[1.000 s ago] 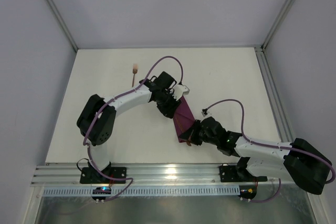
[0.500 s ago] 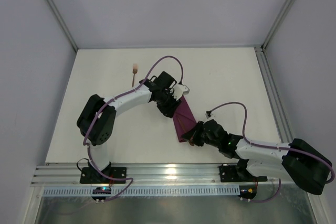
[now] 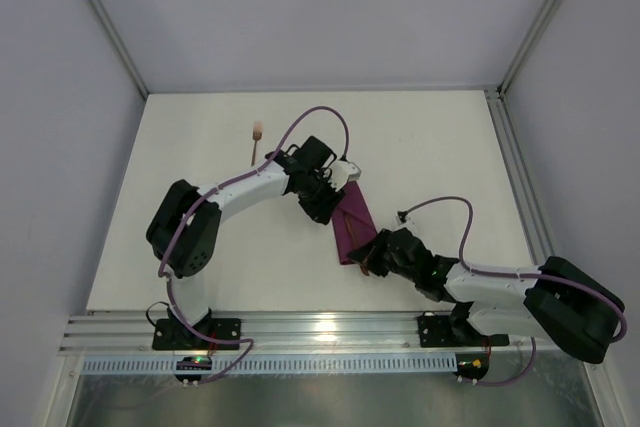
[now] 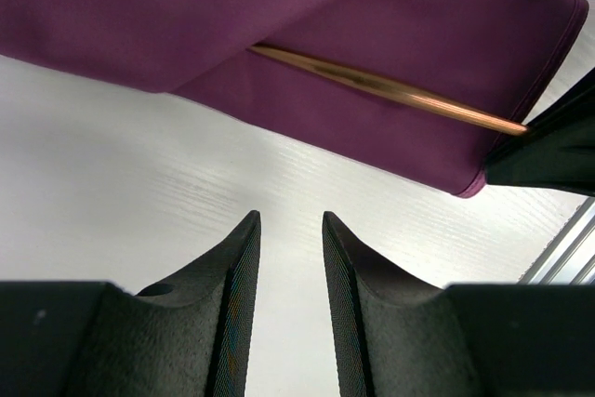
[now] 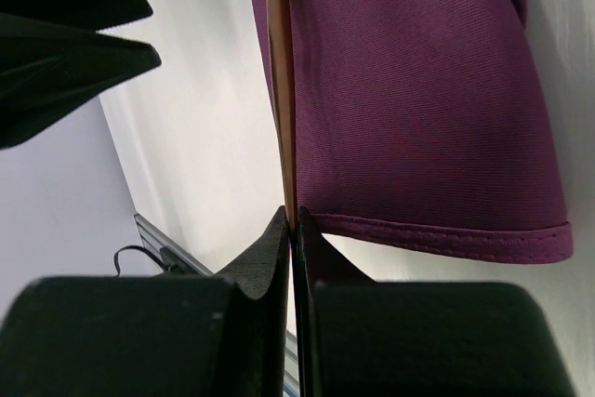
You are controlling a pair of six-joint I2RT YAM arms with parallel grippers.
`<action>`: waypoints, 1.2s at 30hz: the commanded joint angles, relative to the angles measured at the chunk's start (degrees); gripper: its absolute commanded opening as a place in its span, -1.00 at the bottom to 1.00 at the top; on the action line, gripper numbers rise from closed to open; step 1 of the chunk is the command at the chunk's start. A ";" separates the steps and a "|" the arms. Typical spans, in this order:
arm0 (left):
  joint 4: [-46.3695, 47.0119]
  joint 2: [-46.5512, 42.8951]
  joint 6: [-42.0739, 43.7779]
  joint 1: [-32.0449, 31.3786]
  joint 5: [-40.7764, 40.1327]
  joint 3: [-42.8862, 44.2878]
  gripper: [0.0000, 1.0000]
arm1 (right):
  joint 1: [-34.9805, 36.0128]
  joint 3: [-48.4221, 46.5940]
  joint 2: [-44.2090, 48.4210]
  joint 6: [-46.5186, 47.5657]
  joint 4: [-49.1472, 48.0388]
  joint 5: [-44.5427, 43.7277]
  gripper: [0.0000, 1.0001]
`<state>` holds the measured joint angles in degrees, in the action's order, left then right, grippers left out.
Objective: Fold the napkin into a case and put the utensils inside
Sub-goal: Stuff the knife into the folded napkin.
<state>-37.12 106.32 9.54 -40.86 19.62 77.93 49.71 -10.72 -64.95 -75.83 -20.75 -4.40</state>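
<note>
One utensil (image 4: 381, 88) of the two is in hand, and the step, as I judge it, is slipping it into the case (image 3: 351, 219). The right gripper (image 5: 293, 216), at the case's near end, is pinched tight on the utensil's shaft. The thin copper shaft runs along the cloth, and its far part disappears under a fold of the case. The left gripper (image 4: 290, 220) sits by the case's far end, near the cloth, its jaws a narrow gap apart with nothing between them. The fork (image 3: 257, 140) lies well apart from the case, beyond its far end and to the left, on the table (image 3: 200, 247).

The next move probably calls for pushing the shaft deeper along the case's length without dragging the cloth, then letting go. The left gripper looks placed to steady the cloth. After that the fork has to be fetched.
</note>
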 commanded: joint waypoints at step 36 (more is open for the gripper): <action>-1.55 -1.03 1.53 -0.18 2.44 1.08 -0.30 | 8.19 -30.64 -6.14 30.55 46.04 -21.23 0.08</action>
<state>-37.87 106.32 9.74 -40.86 20.73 77.93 54.11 -33.65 -69.89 -52.27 15.51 -17.19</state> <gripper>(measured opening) 0.350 0.547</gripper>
